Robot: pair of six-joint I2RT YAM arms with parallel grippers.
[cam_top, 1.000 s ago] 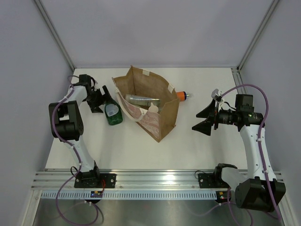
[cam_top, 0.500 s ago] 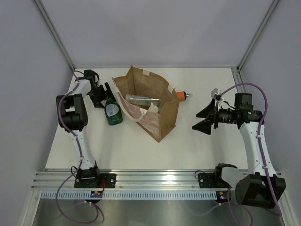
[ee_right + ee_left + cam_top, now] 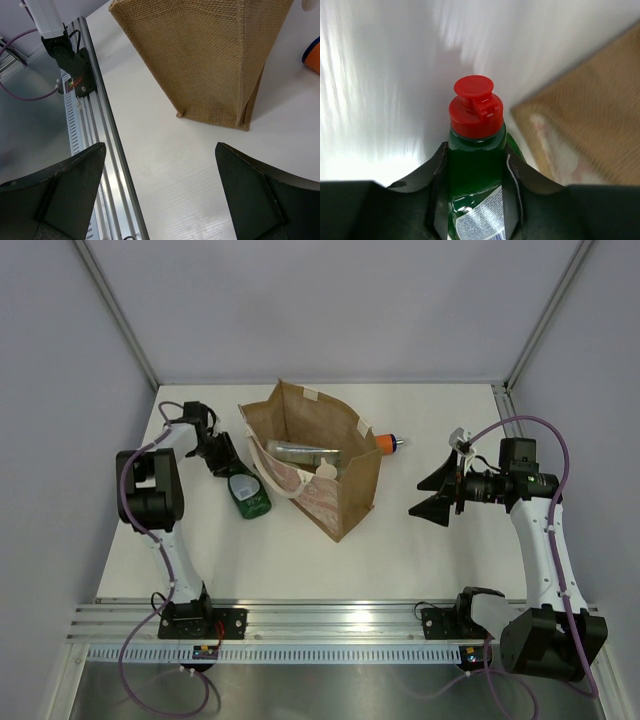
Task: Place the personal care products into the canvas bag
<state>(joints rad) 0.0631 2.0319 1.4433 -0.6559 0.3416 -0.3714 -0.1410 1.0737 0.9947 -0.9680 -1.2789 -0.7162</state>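
**Left hand [image 3: 222, 455] closes on the green bottle [image 3: 249, 496], which slides toward the near edge**

Half a second ago the left hand's jaws stood apart around the bottle. Now they are pressed in on it, and the bottle lies a little nearer the arm bases and a little nearer the bag than it did. In the left wrist view, the left hand [image 3: 475, 175] grips the green bottle [image 3: 476, 165] from both sides, just below its red cap [image 3: 472, 107]. The cap points toward the camera. The background in that view is streaked with blur, so I cannot tell whether the bottle rests on the table [image 3: 420, 550] or is lifted clear of it.

Just beside the bottle, on its right, stands the canvas bag [image 3: 345, 490], upright and open at the top. A silver-grey tube [image 3: 300, 452] and a beige bottle [image 3: 325, 470] with a cream cap lie inside it. An orange bottle [image 3: 388, 444] lies on the table just beside the bag's far right corner.

The right hand [image 3: 428, 494] has not moved. It hovers well to the right of the bag with its jaws spread wide and nothing between them. In the right wrist view, the right hand [image 3: 160, 190] faces the bag's plain woven side [image 3: 200, 55] across bare table. The orange bottle [image 3: 312, 55] peeks in at the right edge of that view, and the mounting rail [image 3: 95, 125] is on the left.
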